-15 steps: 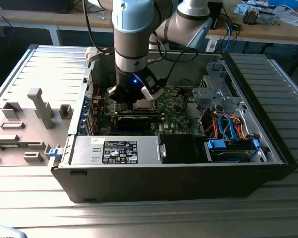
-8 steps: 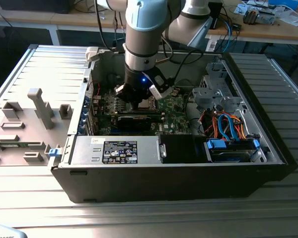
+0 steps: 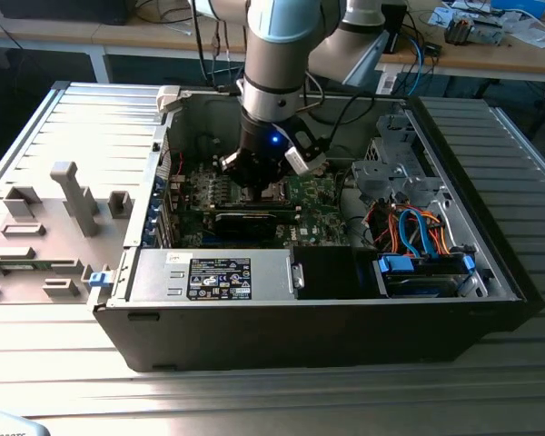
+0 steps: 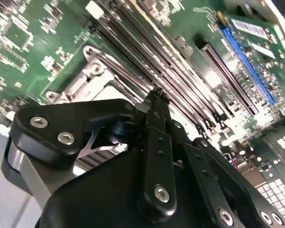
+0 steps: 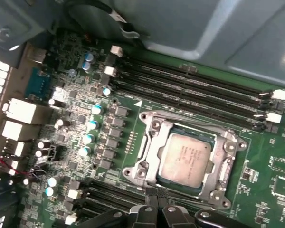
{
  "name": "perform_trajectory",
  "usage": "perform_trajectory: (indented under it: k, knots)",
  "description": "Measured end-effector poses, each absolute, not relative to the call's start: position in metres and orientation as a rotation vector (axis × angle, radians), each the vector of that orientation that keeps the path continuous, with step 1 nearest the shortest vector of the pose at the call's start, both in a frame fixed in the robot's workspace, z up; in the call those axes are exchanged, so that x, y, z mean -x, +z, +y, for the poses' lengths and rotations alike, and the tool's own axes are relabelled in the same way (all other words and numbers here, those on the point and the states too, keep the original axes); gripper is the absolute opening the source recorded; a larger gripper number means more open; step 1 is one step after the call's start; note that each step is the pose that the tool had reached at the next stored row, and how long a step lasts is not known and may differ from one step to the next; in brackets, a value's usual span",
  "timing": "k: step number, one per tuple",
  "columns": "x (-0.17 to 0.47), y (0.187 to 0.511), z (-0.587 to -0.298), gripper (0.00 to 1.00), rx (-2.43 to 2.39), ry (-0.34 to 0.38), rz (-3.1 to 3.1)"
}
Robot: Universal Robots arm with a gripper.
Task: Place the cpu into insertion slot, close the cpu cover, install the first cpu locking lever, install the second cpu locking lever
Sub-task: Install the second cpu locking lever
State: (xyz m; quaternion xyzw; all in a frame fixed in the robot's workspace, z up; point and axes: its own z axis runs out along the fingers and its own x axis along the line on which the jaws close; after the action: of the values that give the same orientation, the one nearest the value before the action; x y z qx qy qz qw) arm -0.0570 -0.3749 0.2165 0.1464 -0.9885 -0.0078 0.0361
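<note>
One cpu [image 5: 185,160] flat in socket, cpu cover [image 5: 154,145] seemingly closed, hand [image 5: 156,194] beside

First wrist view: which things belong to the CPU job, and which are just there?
Job: silver-grey square cpu seated in socket; silvery metal cpu cover frame closed round it; black end effector beside it.
Bystanders: black memory slots; blue-topped capacitors.

A broad ribbed silver-grey metal work surface [image 3: 82,118] fills the exterior view, its long grooves running across. Toward its edge at the exterior view's left sits a pale grey plastic fixture tray with upright pegs [image 3: 36,227]. Behind the surface's far edge stands a light wooden bench [image 3: 490,54] strewn with cables and small parts, dark shadow underneath.
</note>
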Motion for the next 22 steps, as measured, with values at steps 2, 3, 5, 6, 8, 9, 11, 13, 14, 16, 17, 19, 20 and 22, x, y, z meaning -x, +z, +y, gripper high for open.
perform_trajectory:
  k: [2,3,5,6,8,9,11,13,14,16,17,19,20,22]
  knots:
    - [0.053,0.216,-0.374,0.11,-0.449,-0.021,-3.03]
    - [0.051,0.216,-0.373,0.11,-0.448,-0.017,-3.028]
    - [0.048,0.217,-0.371,0.11,-0.448,-0.01,-3.027]
    - [0.048,0.217,-0.37,0.11,-0.447,-0.003,-3.026]
    - [0.047,0.219,-0.368,0.11,-0.447,0.009,-3.025]
    - [0.047,0.22,-0.366,0.11,-0.447,0.011,-3.025]
    - [0.047,0.221,-0.363,0.11,-0.446,0.014,-3.025]
    - [0.046,0.223,-0.357,0.11,-0.446,0.024,-3.024]
    - [0.046,0.223,-0.354,0.11,-0.446,0.028,-3.023]
    - [0.046,0.224,-0.346,0.11,-0.445,0.032,-3.023]
    - [0.046,0.225,-0.345,0.11,-0.445,0.033,-3.023]
    - [0.046,0.228,-0.343,0.11,-0.445,0.034,-3.023]
    - [0.046,0.233,-0.343,0.11,-0.446,0.034,-3.023]
    - [0.046,0.235,-0.343,0.11,-0.445,0.033,-3.023]
